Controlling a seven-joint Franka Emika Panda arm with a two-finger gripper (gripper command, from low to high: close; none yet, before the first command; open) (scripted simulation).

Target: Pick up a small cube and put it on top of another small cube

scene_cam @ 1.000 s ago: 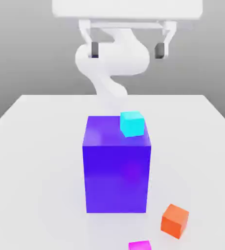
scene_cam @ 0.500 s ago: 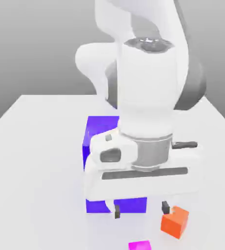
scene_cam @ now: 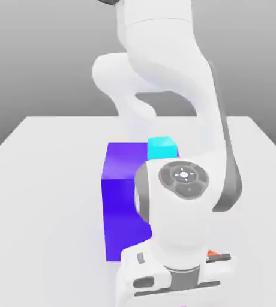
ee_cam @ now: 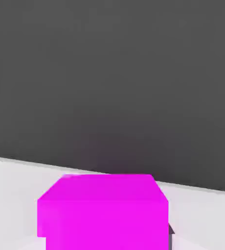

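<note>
**Magenta cube sits right under the lowered hand**

Grey wall behind, white table (scene_cam: 44,180) in front, and the white arm (scene_cam: 164,72) takes up most of what I can see, bent far forward and down so that its wrist hangs low over the near edge of the table. Behind the hand stands the big blue block (scene_cam: 122,204), with a small cyan cube (scene_cam: 162,147) perched on its top near the back corner. Just beside the wrist, on the exterior view's right, a sliver of an orange cube (scene_cam: 212,254) peeks out.

What matters now is the magenta cube (ee_cam: 103,210). From the hand's own camera it lies directly ahead and very close, sitting flat on the table and squared up to the hand, one face turned straight toward it. A dark edge at the cube's side may be a fingertip, but I cannot tell whether the hand is spread or clenched.

My guess is the hand needs only a short, straight drop to straddle this cube before lifting it toward another small cube.
</note>
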